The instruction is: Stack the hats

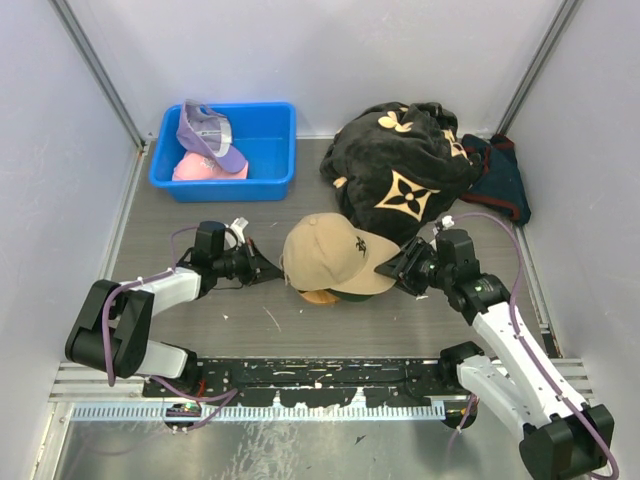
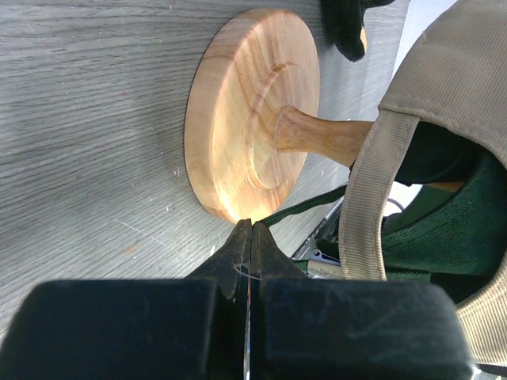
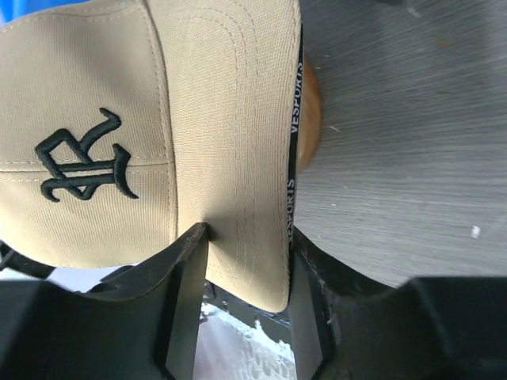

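A tan hat [image 1: 325, 250] with a black logo sits over a dark green hat [image 1: 348, 295] on the wooden stand [image 1: 318, 296] at mid-table. My right gripper [image 1: 395, 268] is at the tan brim. In the right wrist view the tan hat [image 3: 119, 95] has its brim lying between the parted fingers of the open right gripper [image 3: 249, 233]. My left gripper [image 1: 275, 272] is shut on the green hat's strap just left of the stand. In the left wrist view the left gripper [image 2: 252, 226] points at the stand's round base [image 2: 245, 111], with the green hat [image 2: 459, 229] under the tan hat [image 2: 451, 71]. A purple hat [image 1: 205, 135] and a pink hat [image 1: 195, 168] lie in the bin.
A blue bin [image 1: 270, 110] stands at the back left. The large black cloth with tan flower marks [image 1: 400, 170] is heaped at the back centre, close behind the stand. A dark bundle [image 1: 500, 175] lies at the back right. White walls close in the table.
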You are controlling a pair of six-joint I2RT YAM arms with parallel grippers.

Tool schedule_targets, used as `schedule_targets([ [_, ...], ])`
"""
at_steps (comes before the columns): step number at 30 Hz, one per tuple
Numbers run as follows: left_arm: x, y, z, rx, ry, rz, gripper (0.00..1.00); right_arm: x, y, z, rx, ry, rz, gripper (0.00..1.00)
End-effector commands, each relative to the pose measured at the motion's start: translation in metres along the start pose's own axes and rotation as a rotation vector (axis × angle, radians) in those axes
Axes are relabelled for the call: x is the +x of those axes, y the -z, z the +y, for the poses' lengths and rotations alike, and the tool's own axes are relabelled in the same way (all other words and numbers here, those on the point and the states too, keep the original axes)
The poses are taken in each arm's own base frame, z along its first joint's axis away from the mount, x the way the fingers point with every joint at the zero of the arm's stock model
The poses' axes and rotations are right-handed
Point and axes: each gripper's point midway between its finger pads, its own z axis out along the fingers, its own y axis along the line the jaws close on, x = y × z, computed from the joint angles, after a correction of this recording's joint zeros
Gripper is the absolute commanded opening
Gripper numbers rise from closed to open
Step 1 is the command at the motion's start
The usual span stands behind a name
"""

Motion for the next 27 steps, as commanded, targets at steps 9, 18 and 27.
schedule_targets([
  [9, 0.017, -0.006, 0.029, -0.091, 0.035, 0.047, 0.0, 0.008, 0.03, -0.067, 0.33, 0.064, -0.023, 0.55],
  [18, 0.01, -0.005, 0.023, -0.094, 0.02, 0.036, 0.0, -0.013, 0.044, -0.068, 0.404, 0.13, -0.105, 0.56],
  [27, -0.015, 0.007, 0.004, -0.11, -0.016, -0.05, 0.13, -0.025, 0.045, -0.064, 0.436, 0.172, -0.118, 0.56],
])
